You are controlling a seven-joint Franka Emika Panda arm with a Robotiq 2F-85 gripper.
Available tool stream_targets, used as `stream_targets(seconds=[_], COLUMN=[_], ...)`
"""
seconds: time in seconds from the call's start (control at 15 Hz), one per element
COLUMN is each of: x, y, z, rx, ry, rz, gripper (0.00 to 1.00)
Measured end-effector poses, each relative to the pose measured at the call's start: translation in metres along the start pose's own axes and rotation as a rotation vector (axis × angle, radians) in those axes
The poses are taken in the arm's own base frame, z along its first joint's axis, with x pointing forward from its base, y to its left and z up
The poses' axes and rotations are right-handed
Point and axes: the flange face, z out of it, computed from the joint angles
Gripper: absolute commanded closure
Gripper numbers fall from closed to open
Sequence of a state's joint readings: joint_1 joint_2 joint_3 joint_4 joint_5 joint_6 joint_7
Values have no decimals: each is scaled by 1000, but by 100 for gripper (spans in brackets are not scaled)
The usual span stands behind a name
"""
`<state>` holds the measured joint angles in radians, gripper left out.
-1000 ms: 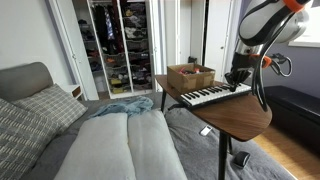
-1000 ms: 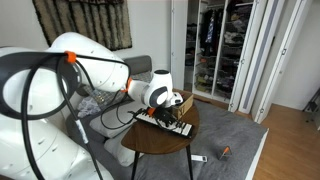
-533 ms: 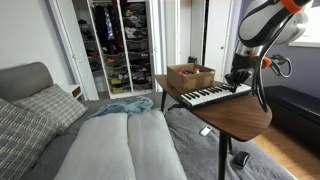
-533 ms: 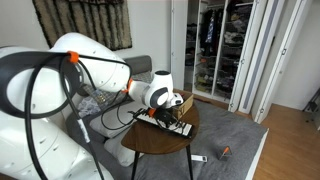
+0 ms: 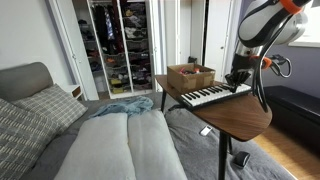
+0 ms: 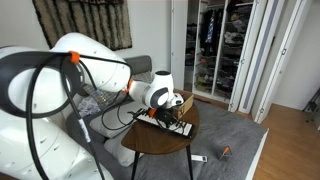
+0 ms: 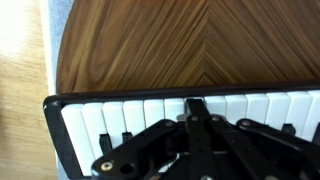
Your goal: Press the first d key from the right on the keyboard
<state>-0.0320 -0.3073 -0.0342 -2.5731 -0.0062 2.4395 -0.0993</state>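
Keyboard [image 5: 214, 95] is lying on the round wooden worktop [image 5: 243, 118], just in front of the brown cardboard box [image 5: 190, 76], with its long side running diagonally across the top. In the wrist view I am looking down along the arm's end onto the row of white keys [image 7: 110, 122]. The dark body's end is showing at the left of that picture, and bare wood grain is filling the space beyond it.

The fingers [image 7: 196, 106] are pressed together into a single point with nothing between them. That tip is sitting over the white keys, near the middle of the stretch I am seeing. The tip is blocking the spot beneath it, so I cannot tell whether it is actually touching a key or hanging just above.

In an exterior view the fingers [image 5: 237, 80] are pointing down at the end of the keyboard away from the bed [image 5: 90, 140]. In an exterior view the arm [image 6: 60, 95] is filling the foreground and reaching over the keyboard [image 6: 172, 124] and worktop [image 6: 155, 143]. An open closet full of clothes [image 5: 118, 45] is standing behind.
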Motion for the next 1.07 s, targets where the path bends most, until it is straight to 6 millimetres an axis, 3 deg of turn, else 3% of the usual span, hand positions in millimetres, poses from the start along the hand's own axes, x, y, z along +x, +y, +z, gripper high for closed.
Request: stream_targets(seconds=[0.47, 0.87, 0.93, 1.07], x=[5, 7, 7, 6], y=[1, 1, 1, 1], z=[-8, -36, -41, -53], rx=[-4, -23, -27, -30], ry=[18, 80, 93, 118], rz=[-7, -22, -25, -25], gripper=[100, 100, 74, 67])
